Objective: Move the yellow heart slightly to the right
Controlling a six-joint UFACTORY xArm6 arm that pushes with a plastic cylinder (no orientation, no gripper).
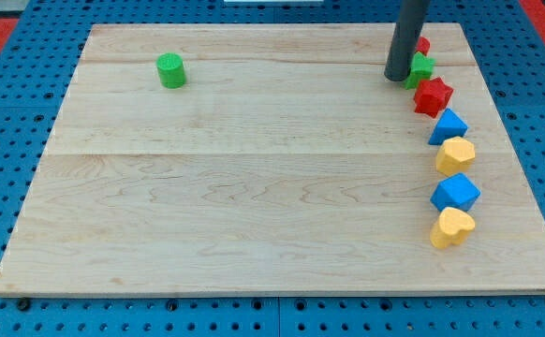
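Note:
The yellow heart (451, 227) lies at the lower right of the wooden board (254, 187), at the bottom of a column of blocks. Above it in turn are a blue cube-like block (455, 192), a yellow hexagon-like block (456, 154), a blue triangle-like block (448, 126), a red star (432, 95), a green block (421, 68) and a small red block (423, 45). My tip (397, 77) rests on the board at the view's top right, just left of the green block, far above the yellow heart.
A green cylinder (170, 70) stands alone at the upper left of the board. The board lies on a blue pegboard surface (1, 187); its right edge runs close to the column of blocks.

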